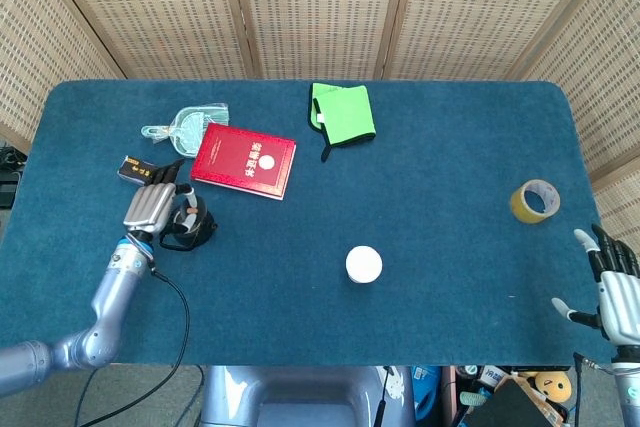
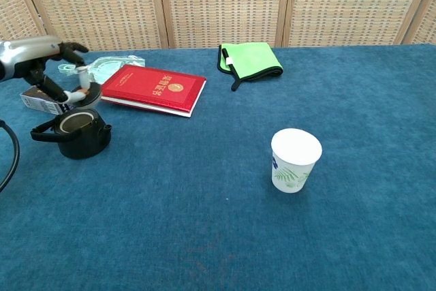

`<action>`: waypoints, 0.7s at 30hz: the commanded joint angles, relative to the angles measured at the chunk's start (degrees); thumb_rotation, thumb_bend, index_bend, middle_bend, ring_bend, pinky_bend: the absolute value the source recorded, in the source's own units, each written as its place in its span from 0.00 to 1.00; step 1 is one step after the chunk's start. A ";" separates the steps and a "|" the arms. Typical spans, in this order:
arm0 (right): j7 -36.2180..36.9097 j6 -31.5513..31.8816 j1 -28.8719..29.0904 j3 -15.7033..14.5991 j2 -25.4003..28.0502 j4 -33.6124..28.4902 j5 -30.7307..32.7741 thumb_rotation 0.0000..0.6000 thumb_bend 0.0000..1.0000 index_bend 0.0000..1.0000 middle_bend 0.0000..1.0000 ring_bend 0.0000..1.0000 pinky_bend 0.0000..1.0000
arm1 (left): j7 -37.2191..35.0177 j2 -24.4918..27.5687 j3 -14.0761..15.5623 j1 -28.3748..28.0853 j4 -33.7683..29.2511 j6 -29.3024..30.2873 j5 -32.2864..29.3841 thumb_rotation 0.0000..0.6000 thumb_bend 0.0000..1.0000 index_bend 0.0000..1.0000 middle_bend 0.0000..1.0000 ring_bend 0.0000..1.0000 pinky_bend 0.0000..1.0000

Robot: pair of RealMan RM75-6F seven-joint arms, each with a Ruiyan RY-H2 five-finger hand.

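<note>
Hovering over a small black pot (image 1: 190, 225), the left hand (image 1: 150, 209) has its fingers (image 2: 71, 48) closed on the pot's lid. In the chest view the hand sits a bit above the pot and does not touch it.

The pot stands on the blue table (image 1: 450, 147), near the robot's left side. A red book (image 1: 244, 160) lies just behind it. A small dark box (image 1: 135, 169) lies close by, and a clear plastic bag (image 1: 185, 125) is farther back.

I think the hand is lifting the lid off the pot. It should go slowly, because the book and the box are close.

The pot stands up straight with its round mouth facing up. Its thin handle sticks out toward the robot's left. So its long line runs from the handle across the round body, left to right in the chest view.

The right hand (image 1: 615, 287) is far away at the table's near right corner. Its fingers are spread, and it holds nothing. A roll of tape (image 1: 534, 200) is the closest thing to it. A paper cup (image 1: 364, 265) stands near the middle, and a green cloth (image 1: 342, 112) lies at the back.
</note>
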 commanded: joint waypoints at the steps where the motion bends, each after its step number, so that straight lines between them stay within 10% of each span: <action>1: -0.09 0.04 0.00 -0.04 0.00 -0.01 -0.10 1.00 0.00 0.00 0.00 0.00 0.00 | -2.54 -0.56 0.03 -1.17 -0.61 -1.71 5.91 1.00 0.40 0.57 0.00 0.00 0.00; 21: 1.96 -1.05 0.19 0.33 0.34 0.76 1.01 1.00 0.00 0.00 0.00 0.00 0.00 | 5.49 -12.14 2.79 -9.61 10.25 -9.40 -1.85 1.00 0.40 0.57 0.00 0.00 0.00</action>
